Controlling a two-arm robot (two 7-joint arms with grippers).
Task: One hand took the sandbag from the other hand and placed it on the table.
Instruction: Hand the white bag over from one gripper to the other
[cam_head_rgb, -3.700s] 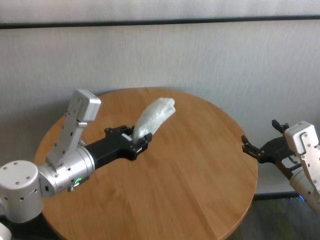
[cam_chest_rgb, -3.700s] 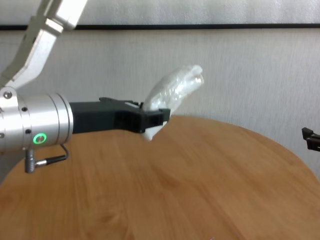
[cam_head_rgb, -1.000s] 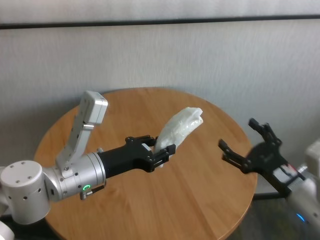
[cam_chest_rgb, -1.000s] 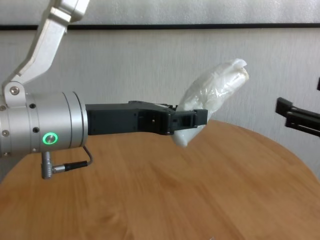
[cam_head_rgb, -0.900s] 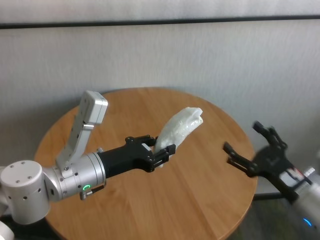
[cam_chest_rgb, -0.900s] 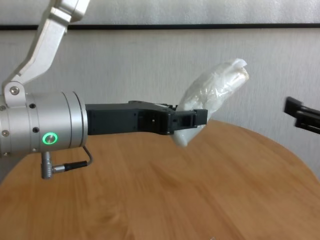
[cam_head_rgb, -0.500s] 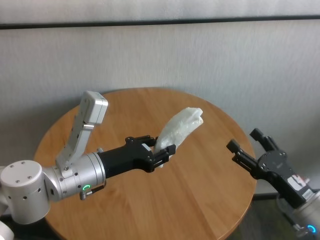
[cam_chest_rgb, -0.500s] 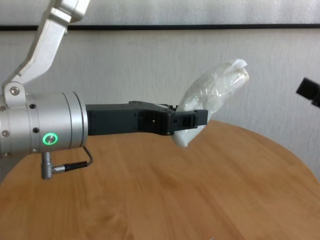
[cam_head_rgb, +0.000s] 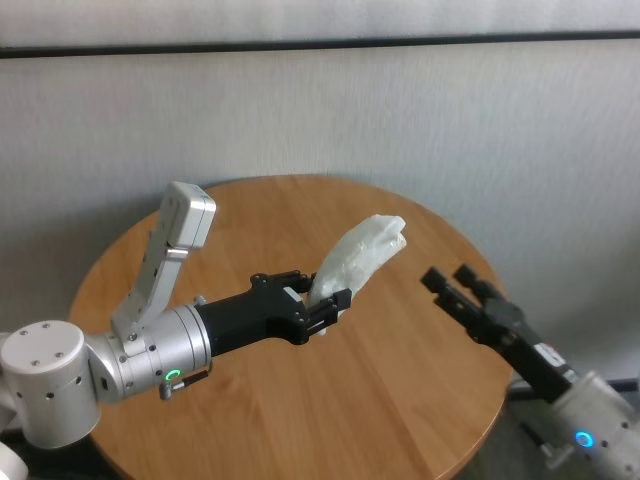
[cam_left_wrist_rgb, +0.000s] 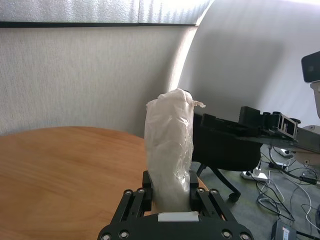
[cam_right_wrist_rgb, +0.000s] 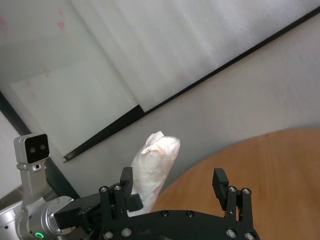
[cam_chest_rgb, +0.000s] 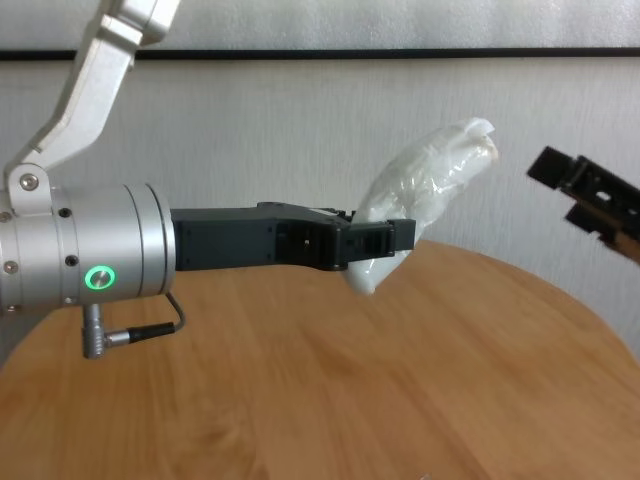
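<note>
White, crinkled sandbag (cam_head_rgb: 359, 254); warm light-brown wood-grain bench (cam_head_rgb: 400, 400); black grippers, the left gripper (cam_head_rgb: 325, 305) green-lit, the right gripper (cam_head_rgb: 451, 283) blue-lit, on silver wrists.

Since approx 3.7 s ago: left gripper (cam_head_rgb: 330, 303) w/ green ring, clamped on sandbag (cam_head_rgb: 358, 255), pushed out from left-centre of table (cam_head_rgb: 400, 400) toward middle and lifted; bag's top end carried higher and further right. No shift over last sec.

Right gripper (cam_head_rgb: 452, 282) w/ blue ring brought in from beyond table's right edge, now over right edge, fingers spread and aimed at bag, not touching. During last sec pulled back briefly, rotated, then advanced again; in chest view fingertips (cam_chest_rgb: 552, 166) near bag's top end (cam_chest_rgb: 470, 150), gap remaining.
</note>
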